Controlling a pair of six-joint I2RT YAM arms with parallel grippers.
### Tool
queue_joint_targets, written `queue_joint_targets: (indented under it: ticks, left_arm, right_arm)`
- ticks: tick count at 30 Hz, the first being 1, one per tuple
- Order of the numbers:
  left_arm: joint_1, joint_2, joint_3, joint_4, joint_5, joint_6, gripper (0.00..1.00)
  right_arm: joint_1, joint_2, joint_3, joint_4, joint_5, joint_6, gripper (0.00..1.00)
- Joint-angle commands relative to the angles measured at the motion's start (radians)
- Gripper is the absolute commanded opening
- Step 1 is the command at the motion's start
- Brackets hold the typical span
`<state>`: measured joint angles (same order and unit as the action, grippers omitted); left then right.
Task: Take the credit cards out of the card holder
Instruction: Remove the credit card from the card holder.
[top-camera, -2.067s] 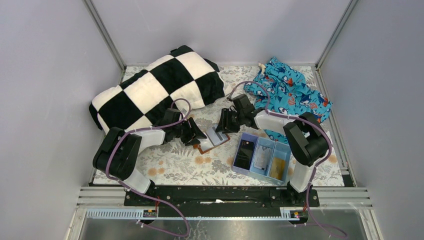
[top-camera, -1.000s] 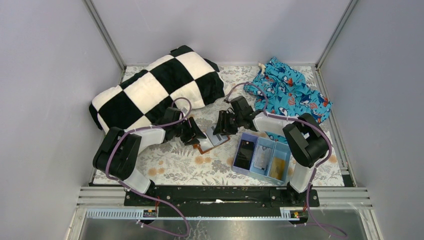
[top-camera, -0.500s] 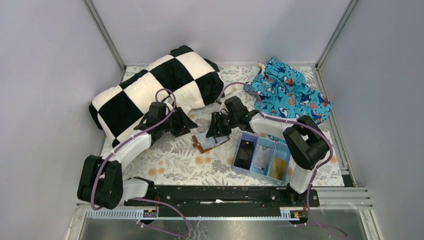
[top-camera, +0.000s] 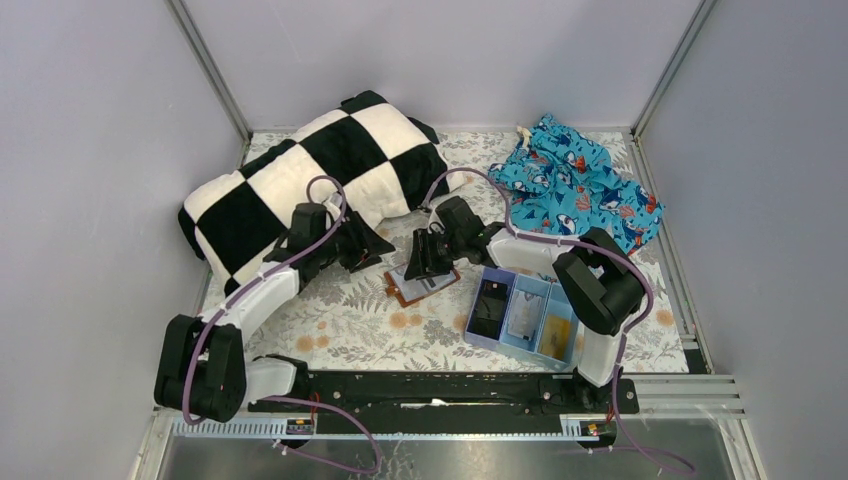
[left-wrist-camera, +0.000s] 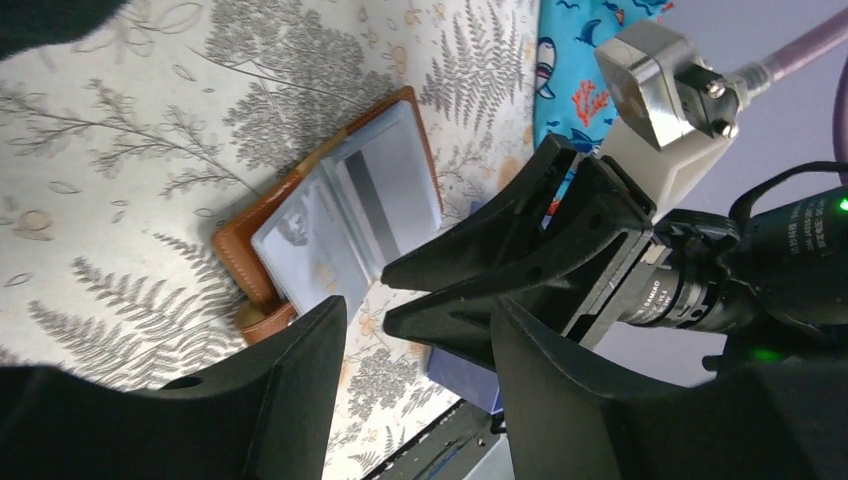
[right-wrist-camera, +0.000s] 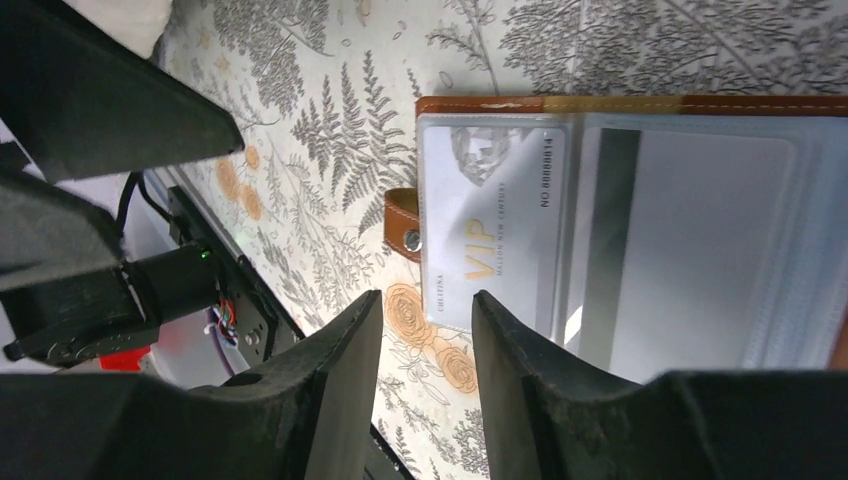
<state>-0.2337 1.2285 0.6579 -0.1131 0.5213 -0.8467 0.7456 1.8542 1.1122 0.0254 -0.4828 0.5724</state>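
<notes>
Currently: the card holder (top-camera: 416, 290) lies open and flat on the fern-print cloth (top-camera: 340, 320), near the blue tray (top-camera: 517, 350), on its left in the top view.

Left pincer (left-wrist-camera: 415, 322): fingers apart, nothing between them. It sits on the checkered pillow (top-camera: 310, 180) side of the holder, not touching it.
Right pincer (right-wrist-camera: 425, 300): fingers a narrow gap apart, nothing gripped, hovering over the edge of one pocket.

Contents, from the right wrist view: a whitish card (right-wrist-camera: 490, 215) marked VIP in one clear sleeve, and a striped card (right-wrist-camera: 690, 230) in the sleeve beside it.

Handling, my judgement:
- Cards are light, thin, stiff and slick, so only an edge offers a pinch.
- The sleeve film looks soft and will likely cling. I'd slide the card out along its plane rather than lift it.
- The holder is light, floppy leather and will probably drag along unless my other pincer pins the brown border (right-wrist-camera: 700, 103) or the snap tab (right-wrist-camera: 403, 225).
- Best hold is the VIP card's exposed edge at the sleeve mouth. I cannot tell which side is open.
- Risk: pinching film together with the card.
</notes>
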Motion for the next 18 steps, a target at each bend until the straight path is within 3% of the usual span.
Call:
queue_joint_targets:
  ticks: [1,10,18]
  left_arm:
    - [-0.03,0.041,-0.031,0.173,0.122,-0.06,0.59]
    - [-0.091,0.161,-0.08,0.333,0.121,-0.134,0.58]
    - [-0.088,0.303,-0.108,0.33,0.073,-0.086,0.56]
  right_arm:
    - [-0.031,-0.055,-0.009,-0.01,0.063,0.011,0.44]
    - [-0.077,-0.021,-0.029,-0.015,0.055,0.058,0.33]
    - [-0.081,-0.008,-0.023,-0.053,0.083,0.055,0.26]
